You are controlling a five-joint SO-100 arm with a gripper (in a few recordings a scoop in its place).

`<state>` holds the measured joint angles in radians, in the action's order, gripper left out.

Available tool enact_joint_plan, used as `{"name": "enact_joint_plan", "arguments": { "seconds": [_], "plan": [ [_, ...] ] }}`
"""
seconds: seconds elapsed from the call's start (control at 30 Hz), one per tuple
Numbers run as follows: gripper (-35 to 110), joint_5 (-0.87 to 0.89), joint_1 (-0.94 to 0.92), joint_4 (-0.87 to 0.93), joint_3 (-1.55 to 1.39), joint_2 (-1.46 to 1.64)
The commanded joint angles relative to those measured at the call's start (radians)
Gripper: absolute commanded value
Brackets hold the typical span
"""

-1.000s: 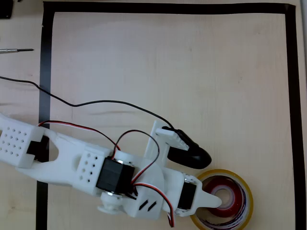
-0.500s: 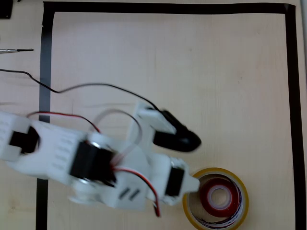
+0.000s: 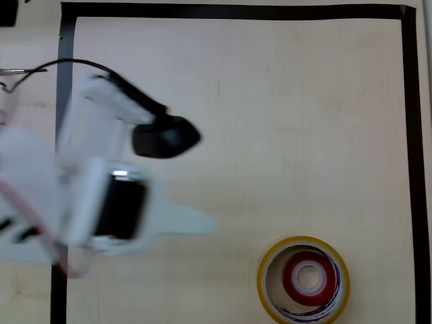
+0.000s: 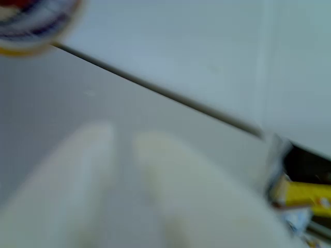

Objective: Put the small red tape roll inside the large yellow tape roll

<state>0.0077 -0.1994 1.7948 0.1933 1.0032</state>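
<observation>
Small red tape roll (image 3: pixel 308 276) lies flat inside the large yellow tape roll (image 3: pixel 304 250), lower right of the overhead view, on the tabletop (image 3: pixel 270 121) within the black tape border (image 3: pixel 410 135). Red ring sits a little right of the yellow hole's centre; whether it touches the yellow wall I cannot tell.

Judged step: placement done, arm clear of the rolls. Nothing more to carry; the next move calls only for parking the arm without sweeping across the lower right.

Pincer (image 3: pixel 196 221) at left-centre overhead, well apart from the rolls, nothing visible in it. In the wrist view its fingers (image 4: pixel 77 170) show a narrow gap between them, so nearly closed, though heavy blur makes that uncertain.

Hard to read: arm body motion-smeared at left edge overhead. Wrist view blurred throughout; rolls cut off at its upper left corner; yellow-and-black clutter at lower right unidentifiable.
</observation>
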Motion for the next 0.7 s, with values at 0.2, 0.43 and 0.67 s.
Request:
{"name": "enact_joint_plan", "arguments": {
  "seconds": [0.2, 0.43, 0.67],
  "plan": [
    [0, 0.054, 0.109, 0.014, -0.41, 0.604],
    [0, 0.055, 0.118, -0.351, -1.687, 1.439],
    [0, 0.054, 0.066, -0.518, -2.307, 1.793]
  ]
}}
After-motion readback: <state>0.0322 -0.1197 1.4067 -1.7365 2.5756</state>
